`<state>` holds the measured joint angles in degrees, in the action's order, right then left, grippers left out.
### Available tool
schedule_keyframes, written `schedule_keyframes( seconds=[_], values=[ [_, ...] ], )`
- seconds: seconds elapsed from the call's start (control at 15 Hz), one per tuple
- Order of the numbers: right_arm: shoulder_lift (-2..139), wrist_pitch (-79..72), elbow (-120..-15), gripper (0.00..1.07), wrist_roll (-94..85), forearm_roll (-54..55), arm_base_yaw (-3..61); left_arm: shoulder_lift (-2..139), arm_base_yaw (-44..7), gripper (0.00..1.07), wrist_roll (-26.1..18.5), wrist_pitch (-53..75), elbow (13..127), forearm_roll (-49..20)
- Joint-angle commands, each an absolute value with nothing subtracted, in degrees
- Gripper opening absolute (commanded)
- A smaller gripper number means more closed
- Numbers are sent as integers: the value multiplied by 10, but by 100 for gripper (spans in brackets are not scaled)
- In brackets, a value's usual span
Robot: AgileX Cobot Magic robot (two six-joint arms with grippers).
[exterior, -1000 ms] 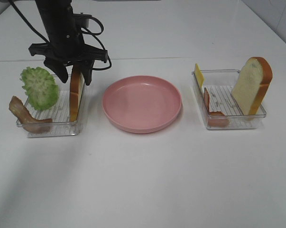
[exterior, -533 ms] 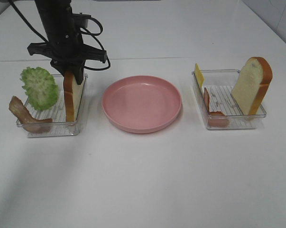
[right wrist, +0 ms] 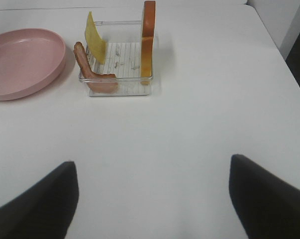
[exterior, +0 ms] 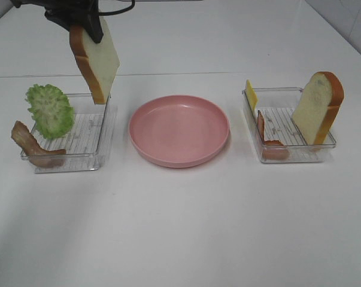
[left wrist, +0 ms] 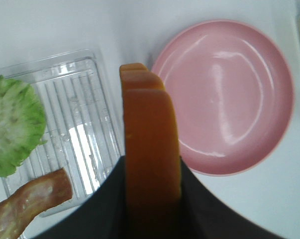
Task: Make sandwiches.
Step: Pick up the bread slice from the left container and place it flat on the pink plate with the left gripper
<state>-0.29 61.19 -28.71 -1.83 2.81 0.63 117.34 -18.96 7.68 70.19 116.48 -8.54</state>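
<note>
White bread slice (exterior: pixel 99 60) in the left hand (exterior: pixel 87 28), high above the rim of the clear tray (exterior: pixel 108 127); right hand (right wrist: pixel 150 199) wide.

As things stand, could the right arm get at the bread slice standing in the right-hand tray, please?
Probably yes. The right gripper is open and empty, only bare table lies between it and the tray, and the bread slice stands apart from the cheese and bacon.

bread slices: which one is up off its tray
The left slice, gripped by the left gripper and hanging in the air above the left tray; the other slice stands inside the right tray.
</note>
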Motion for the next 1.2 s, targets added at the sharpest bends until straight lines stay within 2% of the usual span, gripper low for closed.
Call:
schedule_keyframes(
  seconds=[0.07,0.33,0.4,0.6,0.87,1.0,1.2],
  values=[
    [-13,607,-287,78,-17,29,3,1179,-148,0,16,716,1165,-190],
    [-13,607,-287,78,-17,29,3,1236,-122,0,-104,680,1165,-392],
    [-13,607,-287,78,-17,29,3,1248,-122,0,-111,680,1165,-409],
    [-13,607,-287,78,-17,29,3,1318,-122,0,-149,666,1165,-519],
    [-13,607,-287,78,-17,29,3,1390,-126,0,-230,623,1165,-649],
    [-13,607,-287,78,-17,29,3,1415,-129,0,-261,616,1165,-685],
    [-13,607,-287,78,-15,29,3,1444,-143,0,-261,621,1165,-700]
  ],
)
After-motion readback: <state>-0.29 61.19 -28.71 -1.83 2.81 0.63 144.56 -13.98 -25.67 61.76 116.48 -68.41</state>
